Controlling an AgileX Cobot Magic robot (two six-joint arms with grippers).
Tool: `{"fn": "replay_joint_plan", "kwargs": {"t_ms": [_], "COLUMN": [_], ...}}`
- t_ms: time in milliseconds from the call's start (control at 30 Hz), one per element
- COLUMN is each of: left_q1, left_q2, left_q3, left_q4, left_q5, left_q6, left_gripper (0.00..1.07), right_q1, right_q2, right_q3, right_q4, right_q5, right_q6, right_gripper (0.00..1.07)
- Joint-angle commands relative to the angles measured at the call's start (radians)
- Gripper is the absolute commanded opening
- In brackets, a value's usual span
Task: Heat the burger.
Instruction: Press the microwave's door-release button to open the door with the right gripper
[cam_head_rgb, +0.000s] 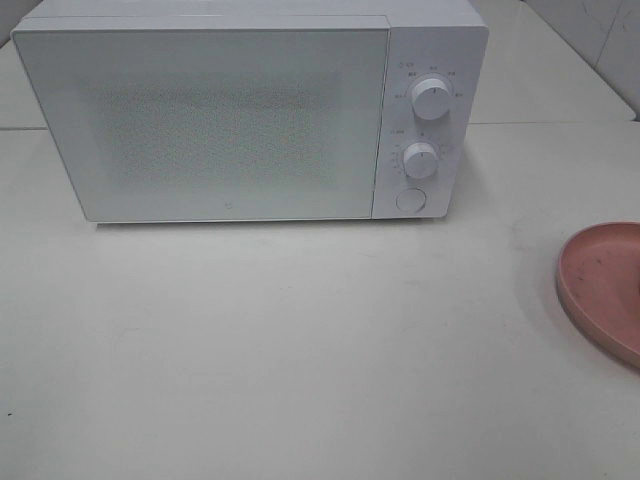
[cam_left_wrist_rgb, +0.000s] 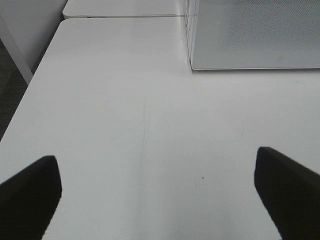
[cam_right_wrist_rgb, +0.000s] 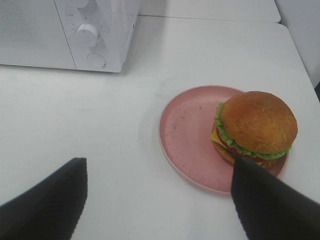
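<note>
The burger (cam_right_wrist_rgb: 256, 126), with a golden-brown bun, green lettuce and yellow-red layers, sits on the round pink plate (cam_right_wrist_rgb: 187, 135) in the right wrist view. In the high view only the plate's left part (cam_head_rgb: 600, 285) shows at the right edge; the burger is out of that view. The white microwave (cam_head_rgb: 250, 115) stands at the back with its door shut. My right gripper (cam_right_wrist_rgb: 159, 200) is open, its fingers wide apart, just short of the plate. My left gripper (cam_left_wrist_rgb: 157, 192) is open over bare table, to the front left of the microwave's corner (cam_left_wrist_rgb: 255, 35).
The microwave has two dials (cam_head_rgb: 430, 98) and a round button (cam_head_rgb: 410, 200) on its right panel. The white table (cam_head_rgb: 300, 340) stretches in front of it. In the left wrist view the table's left edge (cam_left_wrist_rgb: 30, 95) drops to a dark floor.
</note>
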Motion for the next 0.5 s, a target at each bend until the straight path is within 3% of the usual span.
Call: {"fn": "replay_joint_plan", "kwargs": {"t_ms": [33,500], "left_q1": [-0.005,-0.005], "left_q2": [-0.023,-0.023], "left_q3": [0.003,0.003], "left_q4": [-0.009,-0.009], "left_q5": [-0.016,-0.016], "left_q6": [-0.001,-0.001], "left_gripper": [1.03,1.03], "right_q1": [0.003,0.003], "right_q2": [0.038,0.234], "right_q3": [-0.007,-0.007], "right_q4": [0.0,0.0], "right_q5": [-0.034,-0.232], "right_q6": [0.003,0.004], "right_gripper": [0.76,0.76]}}
